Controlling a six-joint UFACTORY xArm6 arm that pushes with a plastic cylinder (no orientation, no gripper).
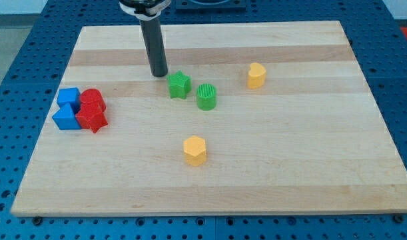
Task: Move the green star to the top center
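The green star (pixel 179 85) lies on the wooden board (pixel 290 167), a little above the middle and left of centre. My tip (pixel 159 73) stands just to the star's upper left, very close to it, with a narrow gap between them. A green cylinder (pixel 206 97) sits right beside the star at its lower right.
A yellow heart-shaped block (pixel 256 75) lies toward the view's upper right. A yellow hexagon block (pixel 195 150) lies below centre. At the view's left, two blue blocks (pixel 68 109) and two red blocks (pixel 92 110) sit clustered together.
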